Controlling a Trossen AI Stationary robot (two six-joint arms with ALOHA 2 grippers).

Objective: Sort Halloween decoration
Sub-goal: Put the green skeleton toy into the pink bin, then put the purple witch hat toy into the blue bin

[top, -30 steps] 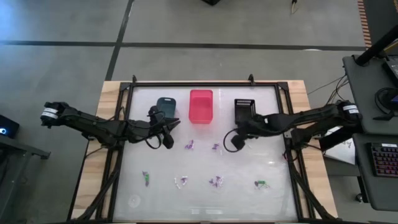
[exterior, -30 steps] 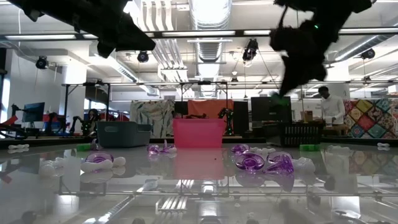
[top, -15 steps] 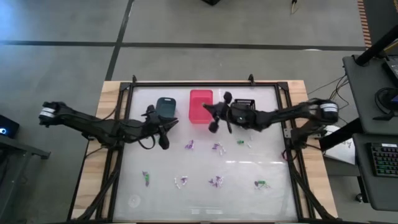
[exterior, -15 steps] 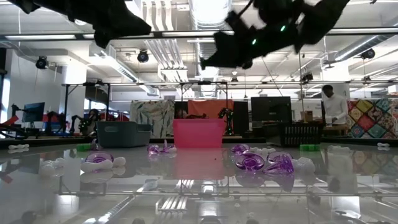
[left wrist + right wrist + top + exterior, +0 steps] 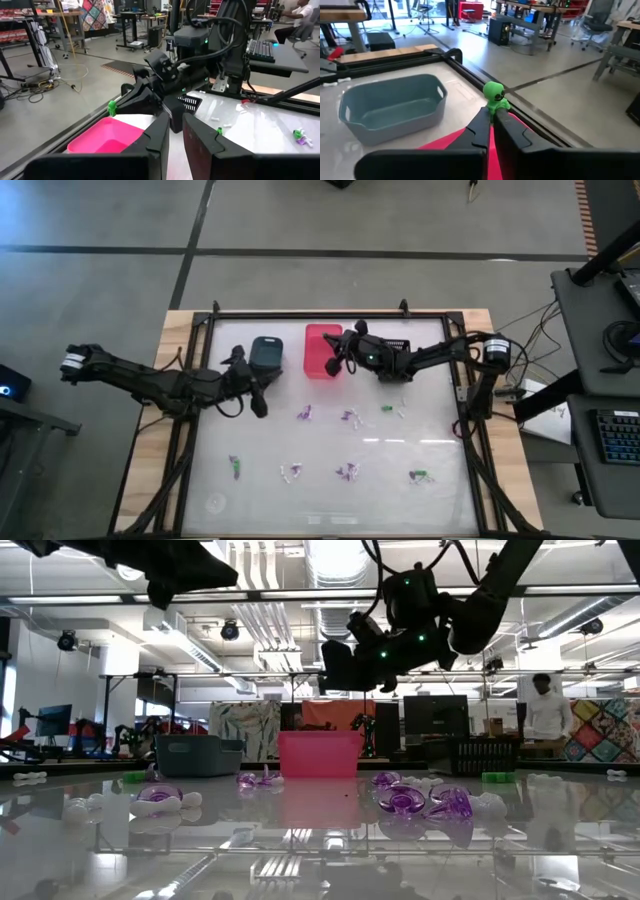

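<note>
We held the right hand above the pink bin, fingers pinched on a green figure apparently meant for that bin, while the left hand waited narrow beside the blue-grey bin, other trinkets scattered on the bench.

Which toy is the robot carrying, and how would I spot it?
Find the pink bin in the middle of the row of bins. The right gripper hovers over it, pinching a little green figure. It is the only trinket lifted off the table, and bright green throughout.
</note>
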